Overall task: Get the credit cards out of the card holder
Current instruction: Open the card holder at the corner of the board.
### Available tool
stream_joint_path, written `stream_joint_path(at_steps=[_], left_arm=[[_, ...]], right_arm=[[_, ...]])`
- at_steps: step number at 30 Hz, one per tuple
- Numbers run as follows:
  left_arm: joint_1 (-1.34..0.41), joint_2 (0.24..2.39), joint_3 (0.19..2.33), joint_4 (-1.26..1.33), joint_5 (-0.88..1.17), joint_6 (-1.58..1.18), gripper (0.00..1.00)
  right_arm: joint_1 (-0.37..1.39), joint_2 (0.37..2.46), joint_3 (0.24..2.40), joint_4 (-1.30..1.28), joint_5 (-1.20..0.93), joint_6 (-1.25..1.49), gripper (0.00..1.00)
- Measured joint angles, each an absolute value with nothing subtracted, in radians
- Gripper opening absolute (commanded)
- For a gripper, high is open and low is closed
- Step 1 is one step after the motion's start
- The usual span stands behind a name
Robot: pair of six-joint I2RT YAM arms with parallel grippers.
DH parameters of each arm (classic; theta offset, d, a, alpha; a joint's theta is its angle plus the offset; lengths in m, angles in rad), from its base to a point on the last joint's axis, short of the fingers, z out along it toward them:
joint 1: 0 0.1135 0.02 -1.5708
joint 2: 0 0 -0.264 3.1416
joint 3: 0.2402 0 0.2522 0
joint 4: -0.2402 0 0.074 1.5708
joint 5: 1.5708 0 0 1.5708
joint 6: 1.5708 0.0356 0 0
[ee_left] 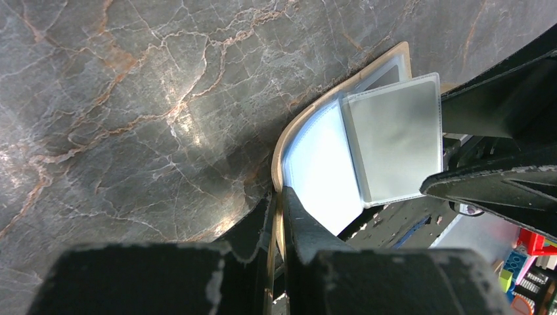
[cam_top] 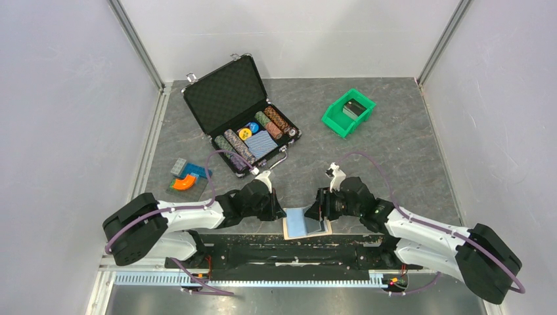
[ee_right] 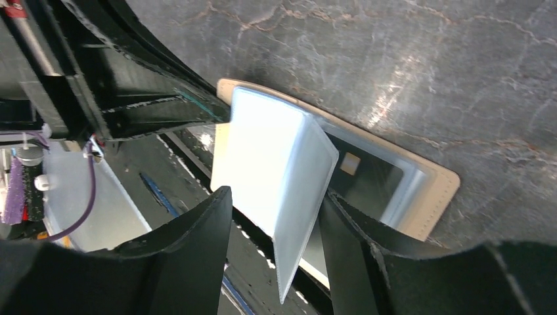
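Right wrist view, mid-frame: my right gripper (ee_right: 274,197) stands open astride a sleeve (ee_right: 263,131) of the card holder (ee_right: 438,193); my left gripper (ee_left: 279,197) pinches its edge. Clamping the sleeve instead of a credit card (ee_right: 371,180) could tear it.

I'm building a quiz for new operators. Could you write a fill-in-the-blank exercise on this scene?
1. The left gripper pinches the edge of the holder, whose cover is ____.
2. The dark card sits ____ the holder.
3. The case with the chips has its lid ____.
4. The colour of the bin is ____.

Missing words: tan; inside; open; green.
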State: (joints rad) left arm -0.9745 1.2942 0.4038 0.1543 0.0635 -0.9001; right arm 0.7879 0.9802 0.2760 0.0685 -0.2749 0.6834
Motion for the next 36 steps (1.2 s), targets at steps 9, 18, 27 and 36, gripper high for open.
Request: stream_joint_path(at_steps=[9, 18, 27, 36], left_arm=[[-0.974, 1.294, 0.402, 0.160, 0.063, -0.900, 0.12], [-0.974, 1.293, 0.402, 0.159, 0.063, -0.909, 0.25], [-0.974, 1.222, 0.402, 0.125, 0.053, -0.940, 0.50], [-0.974, 1.137, 0.403, 0.057, 0.029, -0.947, 0.38]], right_arm=[[0.788, 0.969, 0.263, 0.128, -0.304, 0.717, 0.49], [0.794, 0.971, 0.240, 0.226, -0.348, 0.766, 0.45], [0.852, 1.073, 0.231, 0.315, -0.366, 0.801, 0.45], [0.862, 1.037, 0.234, 0.267, -0.314, 0.773, 0.43]])
